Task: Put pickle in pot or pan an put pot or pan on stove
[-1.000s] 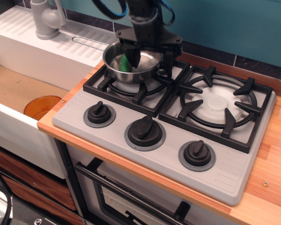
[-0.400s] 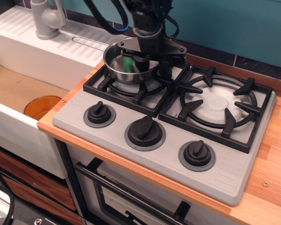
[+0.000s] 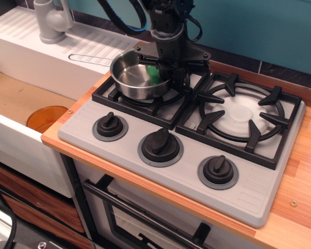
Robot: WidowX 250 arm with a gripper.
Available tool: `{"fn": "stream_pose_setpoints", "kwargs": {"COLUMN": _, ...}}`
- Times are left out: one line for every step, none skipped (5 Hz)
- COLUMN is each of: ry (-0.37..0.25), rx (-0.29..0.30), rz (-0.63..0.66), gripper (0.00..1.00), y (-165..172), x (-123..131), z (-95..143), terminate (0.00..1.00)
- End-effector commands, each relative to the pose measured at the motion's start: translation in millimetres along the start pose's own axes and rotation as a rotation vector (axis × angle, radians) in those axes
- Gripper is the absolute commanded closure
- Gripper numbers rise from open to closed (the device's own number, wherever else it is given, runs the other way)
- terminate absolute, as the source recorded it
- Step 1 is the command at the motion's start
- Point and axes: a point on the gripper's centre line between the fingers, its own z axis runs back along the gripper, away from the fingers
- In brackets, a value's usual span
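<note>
The shiny steel pot (image 3: 135,82) is over the left burner grate of the grey stove (image 3: 119,136), its wire handle (image 3: 88,56) pointing left over the sink unit. The green pickle (image 3: 154,72) lies inside the pot against its right wall. My gripper (image 3: 175,76) reaches down at the pot's right rim, its black fingers (image 3: 184,79) close together on either side of that wall, and appears shut on it. I cannot tell whether the pot rests on the grate or hangs just above it.
The right burner grate (image 3: 241,116) is bare. Three black knobs (image 3: 159,147) line the stove's front. A white ribbed sink unit (image 3: 36,49) with a grey tap (image 3: 51,21) stands at the left, and an orange bowl (image 3: 45,118) sits down in the basin.
The gripper let go of the pickle inside the pot, shifted right to the pot's rim and closed its fingers. The pot and its handle slid toward the front left.
</note>
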Motion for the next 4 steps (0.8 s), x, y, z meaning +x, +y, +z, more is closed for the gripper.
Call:
{"fn": "stream_pose_setpoints", "kwargs": {"ry": -0.008, "rx": 0.003, "rz": 0.025, "gripper": 1.0, "y": -9.5, "x": 7.4, "z": 51.5, "terminate": 0.0}}
{"fn": "stream_pose_setpoints", "kwargs": {"ry": 0.014, "rx": 0.022, "rz": 0.036, "gripper": 1.0, "y": -18.0, "x": 1.6, "z": 69.5, "terminate": 0.0}}
{"fn": "stream_pose_setpoints", "kwargs": {"ry": 0.03, "rx": 0.034, "rz": 0.044, "gripper": 1.0, "y": -28.1, "x": -1.8, "z": 83.0, "terminate": 0.0}}
{"fn": "stream_pose_setpoints", "kwargs": {"ry": 0.043, "rx": 0.056, "rz": 0.055, "gripper": 1.0, "y": -43.7, "x": 0.7, "z": 93.1, "terminate": 0.0}}
